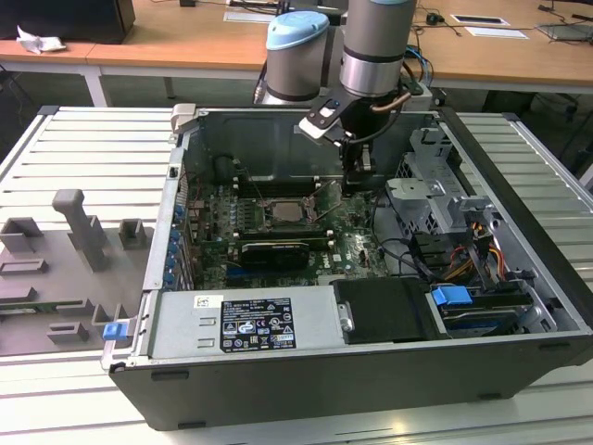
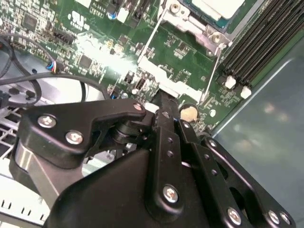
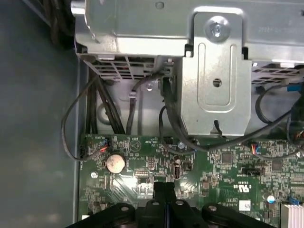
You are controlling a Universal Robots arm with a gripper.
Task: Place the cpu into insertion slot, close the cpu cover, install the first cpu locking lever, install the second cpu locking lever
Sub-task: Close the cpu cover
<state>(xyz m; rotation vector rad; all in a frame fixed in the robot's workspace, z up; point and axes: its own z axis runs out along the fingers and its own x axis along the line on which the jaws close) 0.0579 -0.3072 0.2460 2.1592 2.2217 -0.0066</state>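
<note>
An open computer case (image 1: 278, 394) is laid on a slatted white table (image 1: 83, 153), with wooden desks (image 1: 185, 42) behind. The cpu (image 1: 283, 211) — a dull silver square — is seated in the insertion slot (image 1: 266, 221) amid green board. The gripper (image 1: 357, 183) is held near it — fingers pressed together, nothing between; whether the cpu cover (image 2: 187, 20) is latched cannot be made out.

A robotics lab: open computer case (image 1: 371, 394) on slatted bench (image 1: 83, 148), wooden desks (image 1: 167, 42) behind.

Open room above the insertion slot (image 1: 269, 211), between the drive cage (image 1: 431, 195), loose cables (image 1: 398, 250) and black card (image 1: 271, 252).
</note>
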